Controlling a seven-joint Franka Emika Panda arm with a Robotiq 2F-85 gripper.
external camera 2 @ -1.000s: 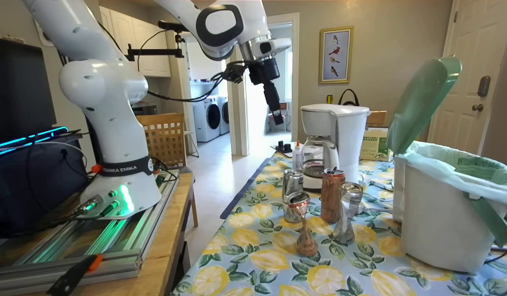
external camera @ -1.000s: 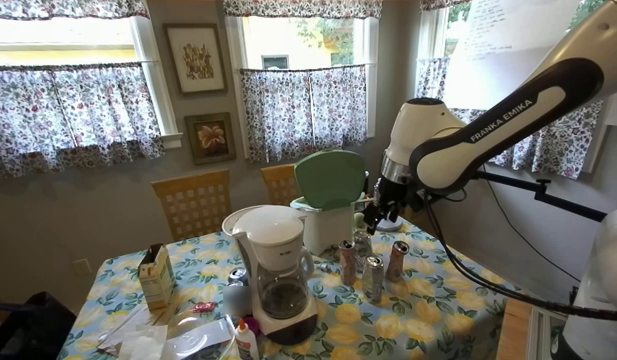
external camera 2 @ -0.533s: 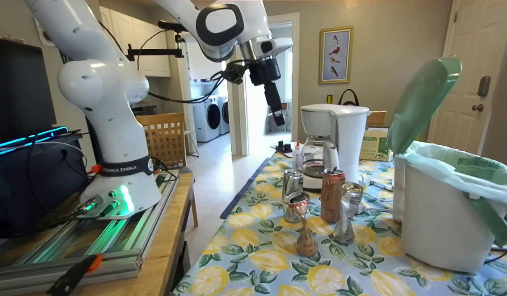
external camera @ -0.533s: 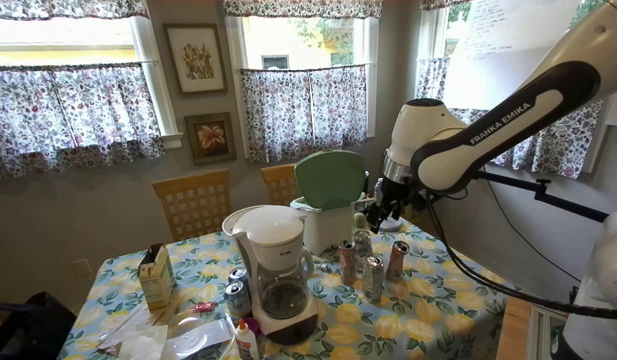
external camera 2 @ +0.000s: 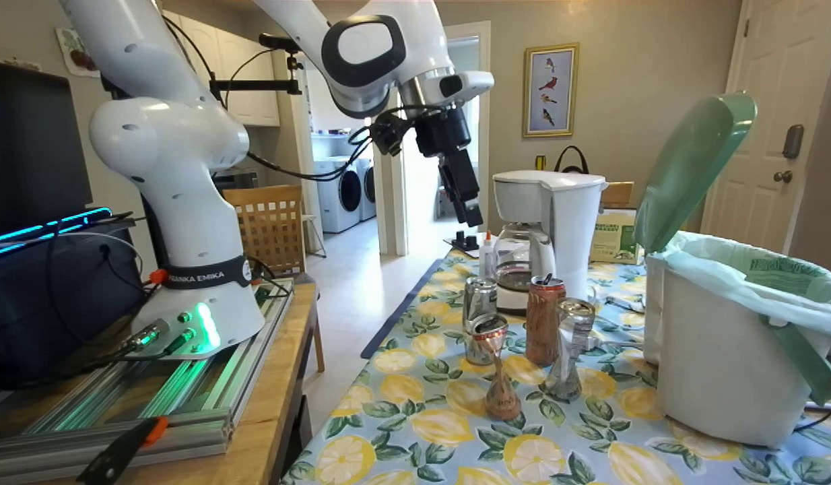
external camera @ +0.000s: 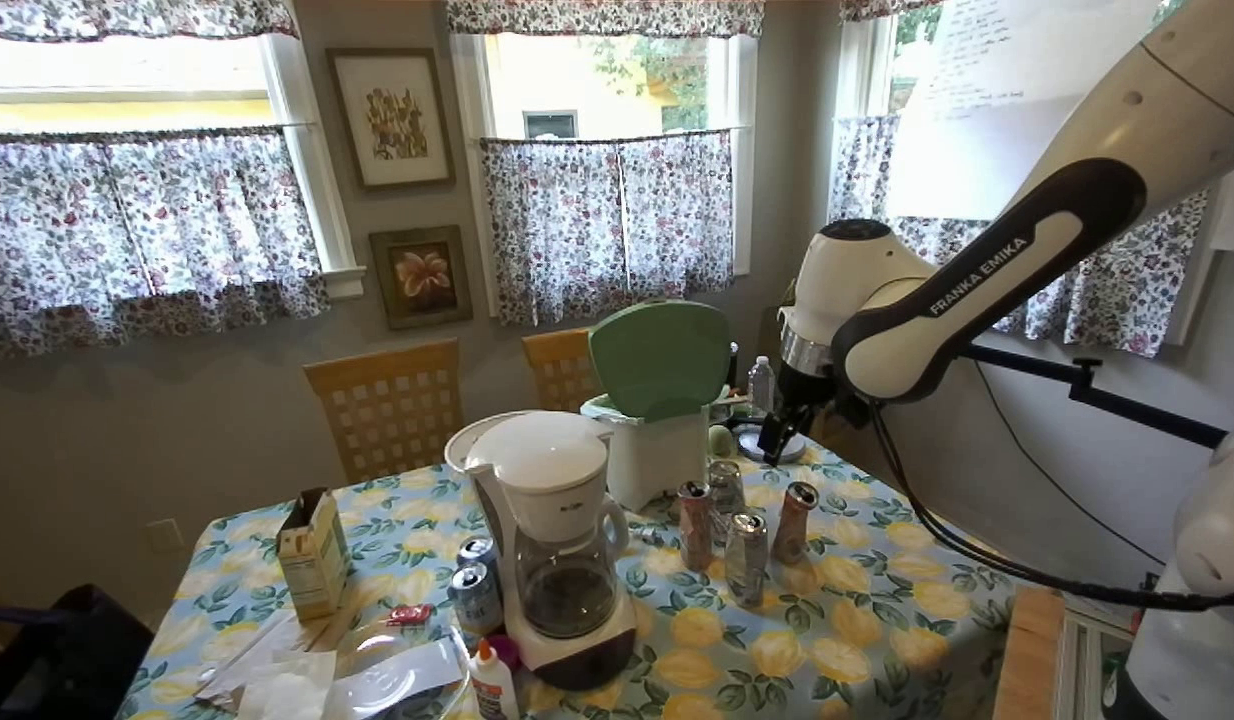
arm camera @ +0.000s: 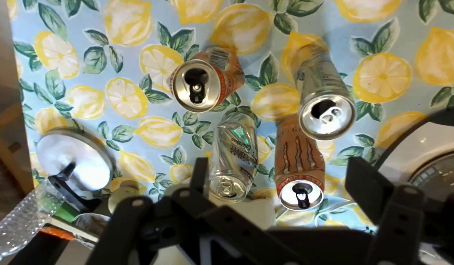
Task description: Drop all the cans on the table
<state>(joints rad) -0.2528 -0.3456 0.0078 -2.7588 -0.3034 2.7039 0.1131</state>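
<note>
Six cans (external camera: 746, 565), some crushed, stand on the table (external camera: 697, 632).

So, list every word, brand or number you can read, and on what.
"FRANKA EMIKA": white-and-black robot arm
"RANKA EMIKA": that arm's black base band
"ZERO SUGAR": reddish-orange metal can
"Colombian": crumpled silver metal can
"BAKERY": yellow-green cardboard box
Too small or blurred: print on white coffee maker, pale green plastic liner, white glue bottle, other cans; handwriting on white paper sheet.

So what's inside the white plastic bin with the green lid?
A pale green plastic bag lines the white plastic bin; its near side hides the bottom and anything there.
</note>
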